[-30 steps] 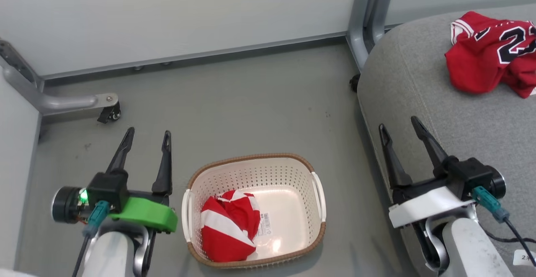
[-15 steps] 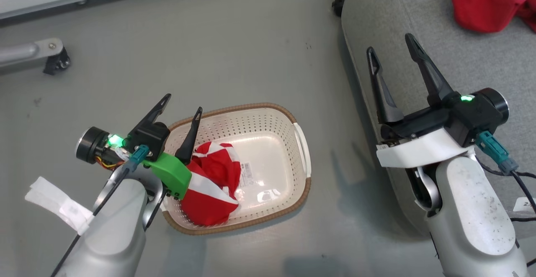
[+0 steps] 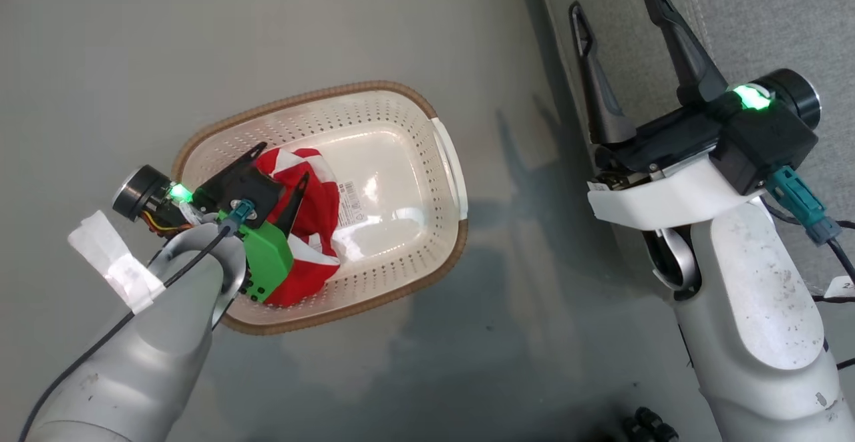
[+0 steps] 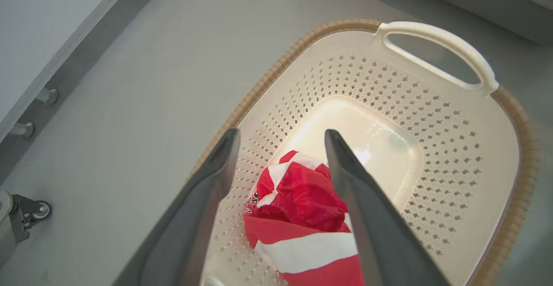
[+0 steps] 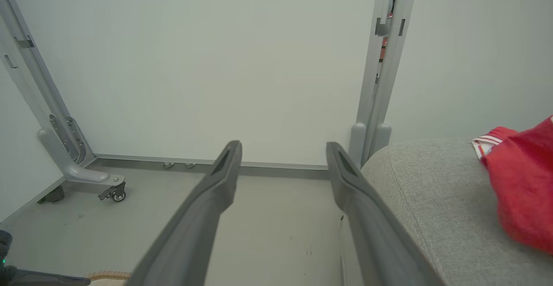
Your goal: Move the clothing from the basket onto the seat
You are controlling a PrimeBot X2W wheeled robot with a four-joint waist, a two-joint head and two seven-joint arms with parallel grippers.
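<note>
Scene, all positions taken from the basket (image 3: 314, 95).

- Basket sits on the grey floor (image 3: 133, 41). The seat (image 3: 755, 21) is beside it, past its white handle (image 4: 436, 39), with a strip of floor between them.
- Clothing: red shorts with white stripes (image 4: 302, 208), bunched in a ball inside the basket at the end away from that handle. Rest of the basket bottom is bare. A second red garment, the jersey (image 5: 522, 191), lies on the seat, well away from the basket.
- Left jaws: spread wide, holding nothing. The two dark fingers (image 4: 363, 217) reach down inside the basket, one along the perforated wall, the other over the inner side of the shorts, so the bundle lies in the gap. Cannot tell whether either finger touches the cloth.
- Judgement: the wide spread suits a soft, bulky ball. The jaws need to go deeper around it before closing, or they may catch only a top fold.
- Right jaws: also fully apart and empty, fingers (image 5: 203, 217) held high near the seat's edge, on the handle side of the basket. Likely parked there to keep out of the left arm's way.
- Task looks about half done: one garment on the seat, one left in the basket.

Writing:
- Sticker (image 3: 347, 203) on the basket bottom just beside the shorts has a barcode-like print, too small to read.
- A dark print on a fold of the shorts is not legible.
- No lettering shows on the visible part of the jersey.
</note>
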